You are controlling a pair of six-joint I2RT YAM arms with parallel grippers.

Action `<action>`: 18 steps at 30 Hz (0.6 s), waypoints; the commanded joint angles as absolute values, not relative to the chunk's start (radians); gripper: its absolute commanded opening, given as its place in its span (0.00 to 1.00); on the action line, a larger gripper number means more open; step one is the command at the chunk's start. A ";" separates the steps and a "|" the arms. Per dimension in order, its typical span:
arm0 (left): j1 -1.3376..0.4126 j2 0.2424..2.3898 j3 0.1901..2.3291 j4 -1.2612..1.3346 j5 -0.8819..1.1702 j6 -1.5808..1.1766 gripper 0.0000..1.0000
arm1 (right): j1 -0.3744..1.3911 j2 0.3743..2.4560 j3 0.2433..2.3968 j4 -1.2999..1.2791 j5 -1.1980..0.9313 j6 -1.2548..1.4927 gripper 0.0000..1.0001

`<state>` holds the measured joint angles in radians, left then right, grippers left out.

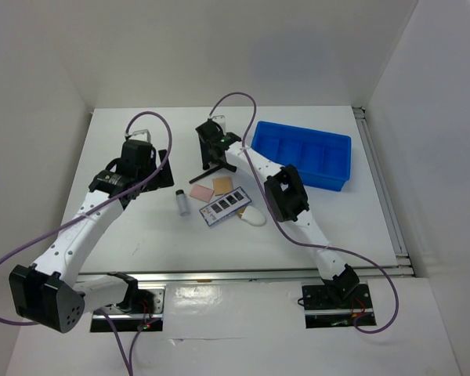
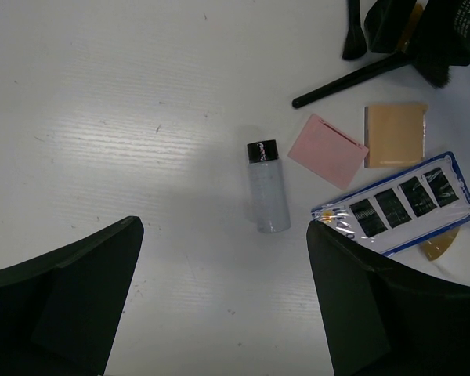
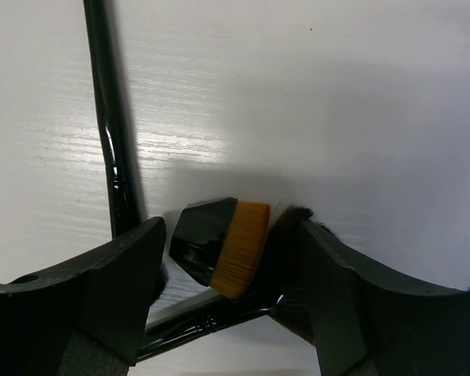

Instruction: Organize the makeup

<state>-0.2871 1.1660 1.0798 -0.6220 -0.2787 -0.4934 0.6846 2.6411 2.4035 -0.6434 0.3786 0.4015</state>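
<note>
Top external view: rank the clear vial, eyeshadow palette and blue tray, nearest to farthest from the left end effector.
1. The clear vial, just beside the left end effector, toward the bases.
2. The eyeshadow palette, further right, mid-table.
3. The blue tray, far right.

left arm (image 1: 84, 229) is reaching forward | left hand (image 2: 223, 235) is pointing down, holding its fingers wide apart | right arm (image 1: 301, 215) is stretching forward-left | right hand (image 3: 229, 235) is pointing down, holding its fingers apart

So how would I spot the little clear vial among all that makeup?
Find the blue tray on the right; the makeup lies scattered left of it. The vial is the leftmost piece, beside the pink pad: the only clear tube, black-capped.
</note>
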 commanded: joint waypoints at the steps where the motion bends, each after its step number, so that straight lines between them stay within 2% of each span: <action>1: -0.291 1.178 1.077 -0.614 -0.270 -0.477 1.00 | 0.701 2.585 2.391 -0.589 0.413 0.396 0.74; 3: -0.291 1.187 1.077 -0.614 -0.270 -0.468 1.00 | 0.701 2.576 2.391 -0.575 0.425 0.373 0.73; 6: -0.291 1.187 1.086 -0.614 -0.270 -0.468 1.00 | 0.701 2.576 2.411 -0.566 0.425 0.354 0.65; 18: -0.291 1.206 1.086 -0.614 -0.261 -0.468 1.00 | 0.701 2.623 2.465 -0.575 0.416 0.345 0.65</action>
<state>-0.2871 1.1957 1.0790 -0.6216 -0.2703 -0.4927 0.6895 2.6408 2.4180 -0.6121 0.3969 0.3553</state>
